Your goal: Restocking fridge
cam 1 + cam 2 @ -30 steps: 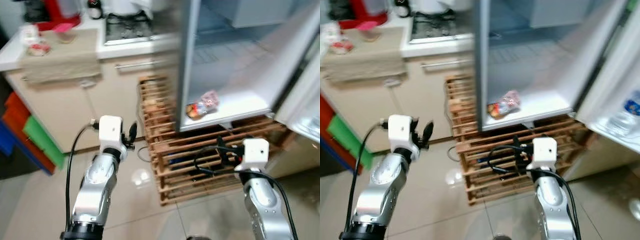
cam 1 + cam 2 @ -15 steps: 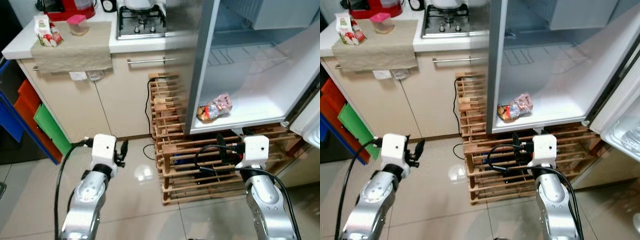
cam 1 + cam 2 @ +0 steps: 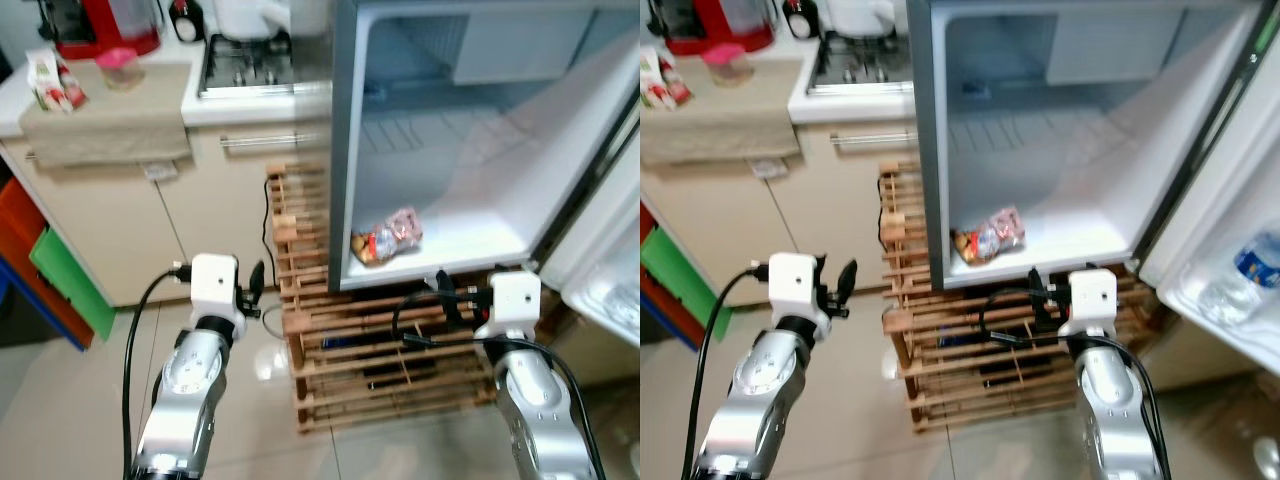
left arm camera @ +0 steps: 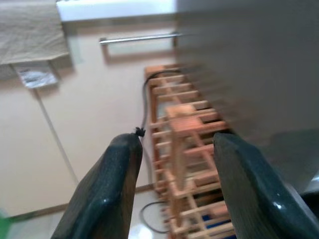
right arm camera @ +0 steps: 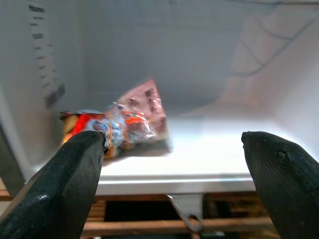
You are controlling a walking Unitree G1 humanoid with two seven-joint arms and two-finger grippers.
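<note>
while the fridge (image 3: 345,150) stands with its door swung wide, one snack bag (image 3: 386,236) lies on the fridge floor near the front lip, toward the hinge-less side wall; the compartment around it is bare white shelf. right gripper (image 5: 174,174) sits just below and in front of the fridge opening, fingers spread wide, holding nothing; left gripper (image 4: 174,164) is beside the fridge's outer wall, left of the wooden rack (image 3: 380,350), fingers parted, also empty. judgement: with both grippers empty, the step in hand appears to be fetching the next item; items on the counter (image 3: 100,100), well apart from the fridge, look the likely source; any new item is best set beside the bag rather than on it, and clear of the lip. the right wrist view shows the bag's crumpled wrapper and the label on the fridge's inner wall; the right eye view adds a bottle (image 3: 1252,270) in the fridge door shelf.
</note>
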